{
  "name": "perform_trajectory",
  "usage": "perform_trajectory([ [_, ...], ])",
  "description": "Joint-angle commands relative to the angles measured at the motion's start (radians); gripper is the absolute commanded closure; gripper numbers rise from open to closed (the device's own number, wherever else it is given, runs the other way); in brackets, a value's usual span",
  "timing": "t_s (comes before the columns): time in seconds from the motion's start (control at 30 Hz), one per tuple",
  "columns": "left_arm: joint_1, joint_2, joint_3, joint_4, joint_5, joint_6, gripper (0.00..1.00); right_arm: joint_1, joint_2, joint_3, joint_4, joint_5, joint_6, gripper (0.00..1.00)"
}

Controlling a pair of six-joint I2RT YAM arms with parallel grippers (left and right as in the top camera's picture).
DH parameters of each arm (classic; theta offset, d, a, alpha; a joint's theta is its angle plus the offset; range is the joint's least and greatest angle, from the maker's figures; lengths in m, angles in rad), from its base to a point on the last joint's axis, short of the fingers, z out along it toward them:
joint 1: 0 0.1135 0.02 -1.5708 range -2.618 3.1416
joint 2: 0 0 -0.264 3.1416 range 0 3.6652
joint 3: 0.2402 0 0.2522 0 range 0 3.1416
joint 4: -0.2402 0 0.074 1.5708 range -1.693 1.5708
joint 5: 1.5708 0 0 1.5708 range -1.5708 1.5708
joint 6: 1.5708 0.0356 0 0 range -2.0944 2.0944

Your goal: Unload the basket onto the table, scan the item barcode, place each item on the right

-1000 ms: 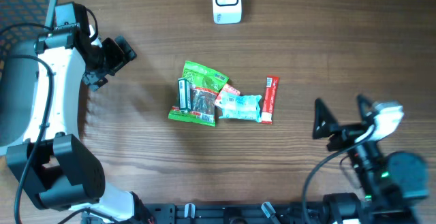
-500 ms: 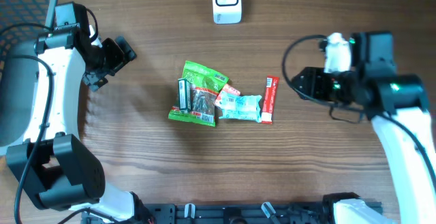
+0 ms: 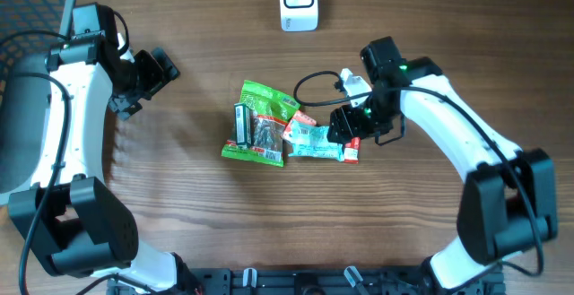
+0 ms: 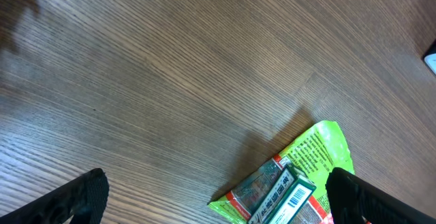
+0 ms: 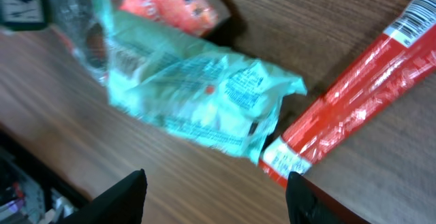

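Observation:
A pile of items lies mid-table: a green packet [image 3: 265, 102] with a dark barcoded box [image 3: 242, 125] on it, a small red packet [image 3: 302, 117], a teal packet [image 3: 314, 141] and a red stick [image 3: 353, 150]. My right gripper [image 3: 343, 126] hovers open over the teal packet [image 5: 197, 101] and the red stick [image 5: 354, 94], holding nothing. The stick's barcode shows at its far end. My left gripper [image 3: 146, 87] stands open at the far left, apart from the pile. The green packet [image 4: 313, 156] and the box [image 4: 289, 197] show in the left wrist view. The white scanner [image 3: 298, 1] sits at the back.
A grey plastic basket fills the top left corner. The right arm's cable [image 3: 314, 80] loops over the table behind the pile. Bare wood surrounds the pile on all sides.
My right arm has swung from the lower right corner up and left, ending over the teal packet and red stick. The left arm has not moved.

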Motion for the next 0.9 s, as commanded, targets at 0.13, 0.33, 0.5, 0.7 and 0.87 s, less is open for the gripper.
perform_trajectory([
  [0.13, 0.001, 0.008, -0.005, 0.003, 0.008, 0.008, 0.0, 0.002, 0.086, -0.005, 0.139, 0.03, -0.052, 0.44],
  [0.33, 0.001, 0.008, -0.005, 0.003, 0.009, 0.008, 0.0, 0.002, 0.089, -0.089, 0.264, 0.031, -0.051, 0.44],
  [0.5, 0.001, 0.008, -0.005, 0.003, 0.008, 0.008, 0.0, 0.002, 0.089, -0.194, 0.38, 0.029, -0.05, 0.57],
  [0.7, 0.001, 0.008, -0.005, 0.003, 0.008, 0.008, 0.0, -0.009, 0.047, -0.154, 0.339, -0.013, -0.051, 0.96],
  [0.87, 0.001, 0.008, -0.005, 0.003, 0.008, 0.008, 0.0, -0.043, -0.089, -0.066, 0.208, -0.012, -0.076, 0.96],
])
